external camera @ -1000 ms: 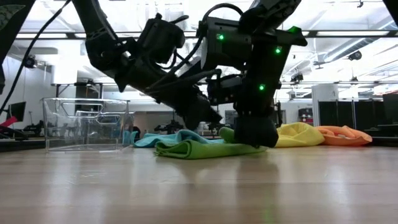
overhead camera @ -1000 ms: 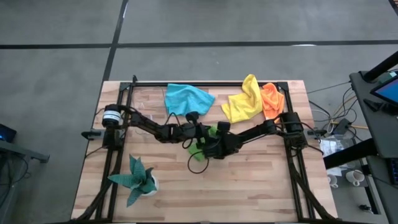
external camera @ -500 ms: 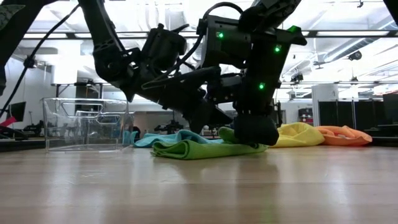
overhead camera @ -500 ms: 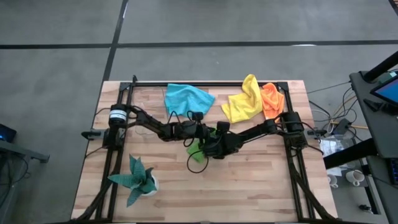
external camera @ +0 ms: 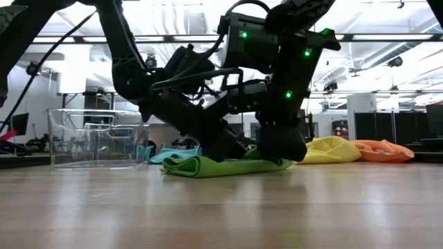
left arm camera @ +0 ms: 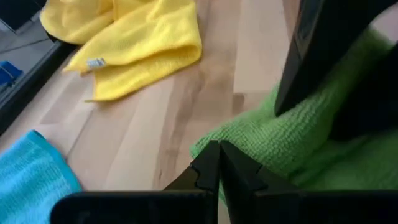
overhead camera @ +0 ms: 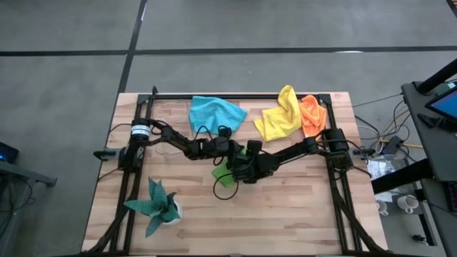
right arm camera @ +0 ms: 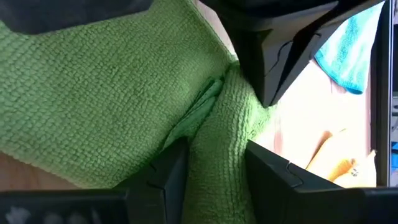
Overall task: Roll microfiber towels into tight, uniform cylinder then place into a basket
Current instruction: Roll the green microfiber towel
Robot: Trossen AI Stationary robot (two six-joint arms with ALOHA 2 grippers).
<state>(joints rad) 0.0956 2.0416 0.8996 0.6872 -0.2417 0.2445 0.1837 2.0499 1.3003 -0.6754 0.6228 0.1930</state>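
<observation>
A fold of the green towel point(right arm camera: 124, 93) is pinched by the right gripper point(right arm camera: 214, 165), probably for rolling. The towel's edge is pressed down by the left gripper point(left arm camera: 219, 163) (fingers shut tight, nothing held), probably so it is kept from sliding.

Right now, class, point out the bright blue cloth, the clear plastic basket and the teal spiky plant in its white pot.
bright blue cloth point(overhead camera: 214, 112), high view, the middle of its crumpled surface.
clear plastic basket point(external camera: 90, 138), low view, its near wall.
teal spiky plant point(overhead camera: 157, 203), high view, its leaves.
</observation>
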